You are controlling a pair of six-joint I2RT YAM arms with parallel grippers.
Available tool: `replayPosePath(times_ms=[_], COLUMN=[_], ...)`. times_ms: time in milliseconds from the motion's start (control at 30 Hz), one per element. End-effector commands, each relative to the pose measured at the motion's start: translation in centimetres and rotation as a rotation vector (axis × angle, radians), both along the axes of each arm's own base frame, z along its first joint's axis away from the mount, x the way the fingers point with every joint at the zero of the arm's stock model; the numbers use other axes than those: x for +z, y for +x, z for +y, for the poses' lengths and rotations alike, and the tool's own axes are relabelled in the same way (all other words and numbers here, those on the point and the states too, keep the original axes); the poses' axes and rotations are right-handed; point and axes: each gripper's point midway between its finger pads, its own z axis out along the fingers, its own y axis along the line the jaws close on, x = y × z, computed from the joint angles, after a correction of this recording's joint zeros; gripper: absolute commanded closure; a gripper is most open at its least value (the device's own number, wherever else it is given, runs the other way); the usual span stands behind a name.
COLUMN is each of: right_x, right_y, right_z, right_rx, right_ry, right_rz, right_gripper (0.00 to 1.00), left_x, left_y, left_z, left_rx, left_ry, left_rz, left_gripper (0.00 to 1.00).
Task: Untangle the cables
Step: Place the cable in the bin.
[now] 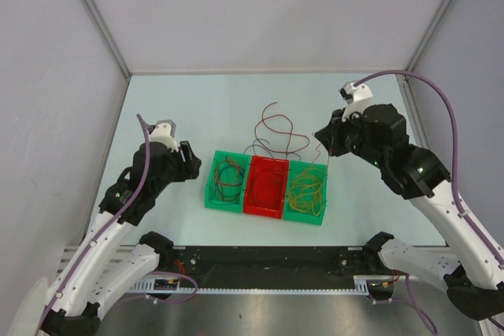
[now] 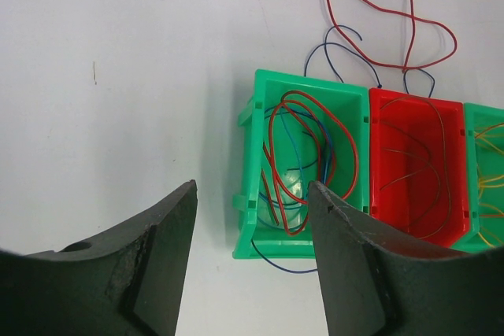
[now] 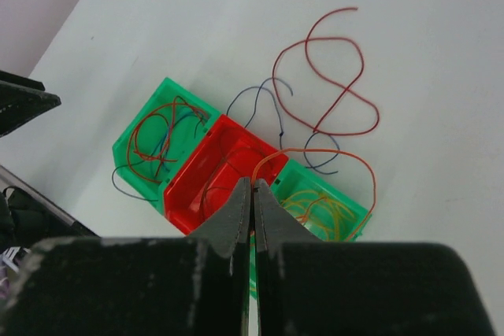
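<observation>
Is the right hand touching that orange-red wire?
Touching. The right wrist view shows the shut right hand pinching the orange-red wire, which loops out from its tip.

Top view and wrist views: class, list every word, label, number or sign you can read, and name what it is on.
None: no text can be read.
The bins, cables and table show no print.
Small parts on the rail: too tiny to tell.

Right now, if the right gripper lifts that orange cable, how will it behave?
The orange cable pinched in the shut right gripper arcs loosely, so it's probably floppy. It's hair-thin, likely light. Its far end drops toward the yellow cables in the green bin, so it may snag them.
</observation>
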Motion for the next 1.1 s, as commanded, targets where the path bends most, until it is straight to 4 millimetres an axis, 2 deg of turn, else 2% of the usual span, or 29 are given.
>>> replayPosePath(times_ms=[0, 67, 233, 400, 567, 600, 667, 700, 933, 1067], right_x=[-2.4, -3.7, -4.2, -5.9, -9.3, -10.7, -11.8, -13.0, -16.4, -18.0], right_y=[-0.4, -0.4, -1.0, -1.5, -1.9, -2.0, -2.1, -2.1, -0.7, 0.0], right_z=[1.3, 1.9, 2.7, 2.2, 1.5, 1.3, 1.3, 1.2, 0.1, 0.3], right_rx=[0.037, 0.053, 0.09, 0.068, -0.002, -0.015, -0.034, -0.046, -0.137, -0.145], right_ry=[0.031, 0.027, 0.064, 0.044, 0.031, 0.018, 0.029, 0.028, 0.027, 0.031], right_rz=[0.101, 0.139, 0.167, 0.216, 0.321, 0.349, 0.383, 0.407, 0.479, 0.519], right_gripper=[1.0, 1.0, 1.0, 1.0, 1.0, 1.0, 1.0, 1.0, 1.0, 1.0], left_x=[0.5, 0.6, 0.6, 0.6, 0.7, 0.6, 0.7, 0.7, 0.7, 0.6], left_y=[0.3, 0.3, 0.3, 0.3, 0.3, 0.3, 0.3, 0.3, 0.3, 0.3], left_z=[-0.1, -0.1, -0.1, -0.2, -0.2, -0.2, -0.2, -0.3, -0.2, -0.2], left_rx=[-0.012, -0.014, -0.013, -0.016, -0.018, -0.017, -0.018, -0.02, -0.019, -0.018], left_ry=[-0.003, -0.004, -0.005, -0.007, -0.007, -0.008, -0.008, -0.007, -0.008, -0.007], left_rz=[-0.027, -0.028, -0.029, -0.029, -0.032, -0.03, -0.033, -0.032, -0.031, -0.032], left_gripper=[0.37, 0.37, 0.37, 0.37, 0.37, 0.37, 0.37, 0.37, 0.37, 0.37])
